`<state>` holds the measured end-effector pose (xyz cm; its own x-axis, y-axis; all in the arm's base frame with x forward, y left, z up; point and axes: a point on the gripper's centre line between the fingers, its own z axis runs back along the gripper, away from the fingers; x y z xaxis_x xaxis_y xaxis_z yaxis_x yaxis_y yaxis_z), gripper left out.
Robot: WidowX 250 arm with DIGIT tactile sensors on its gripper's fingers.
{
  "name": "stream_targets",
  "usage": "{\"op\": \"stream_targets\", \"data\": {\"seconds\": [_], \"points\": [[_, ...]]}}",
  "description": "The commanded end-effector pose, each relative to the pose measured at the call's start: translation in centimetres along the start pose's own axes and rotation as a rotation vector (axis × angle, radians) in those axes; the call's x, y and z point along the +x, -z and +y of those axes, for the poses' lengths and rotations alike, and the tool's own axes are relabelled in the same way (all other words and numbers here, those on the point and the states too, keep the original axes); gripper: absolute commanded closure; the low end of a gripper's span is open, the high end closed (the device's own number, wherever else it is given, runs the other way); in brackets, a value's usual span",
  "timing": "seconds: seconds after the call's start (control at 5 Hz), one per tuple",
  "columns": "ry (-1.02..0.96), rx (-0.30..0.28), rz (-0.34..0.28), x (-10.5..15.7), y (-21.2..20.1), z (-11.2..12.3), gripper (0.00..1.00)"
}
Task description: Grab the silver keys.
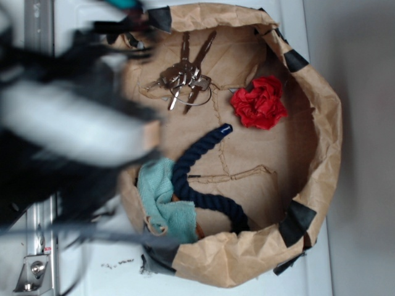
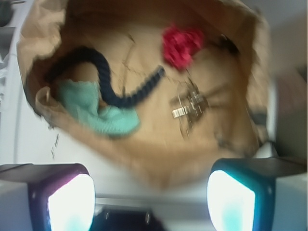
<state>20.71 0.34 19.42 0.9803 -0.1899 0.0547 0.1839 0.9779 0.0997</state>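
Gripper (image 2: 150, 192) jaws apart, nothing between them, hovering outside the paper bag (image 1: 327, 123) rim; arm blurred in ext. view. Silver keys (image 1: 185, 77) lie flat on bag floor, fanned from wire ring, near red flower (image 1: 259, 103), not touching it. Navy rope (image 1: 197, 185) curves beside teal cloth (image 1: 162, 200) at opp. side, well apart from keys.
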Motion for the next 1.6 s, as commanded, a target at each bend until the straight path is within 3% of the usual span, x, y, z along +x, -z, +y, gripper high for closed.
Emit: {"op": "stream_targets", "data": {"seconds": [0.0, 0.2, 0.4, 0.6, 0.8, 1.0, 1.4], "points": [[-0.013, 0.004, -0.045, 0.6, -1.1, 0.4, 0.0], [-0.013, 0.004, -0.045, 0.6, -1.1, 0.4, 0.0], [-0.075, 0.106, -0.016, 3.3, 4.1, 0.5, 0.0], [-0.029, 0.003, 0.016, 5.5, 9.5, 1.3, 0.0], [0.009, 0.005, -0.015, 5.6, 11.7, 0.8, 0.0], [0.074, 0.036, -0.089, 4.5, 13.6, 1.6, 0.0], [0.108, 0.051, -0.048, 2.7, 14.7, 2.1, 0.0]]}}
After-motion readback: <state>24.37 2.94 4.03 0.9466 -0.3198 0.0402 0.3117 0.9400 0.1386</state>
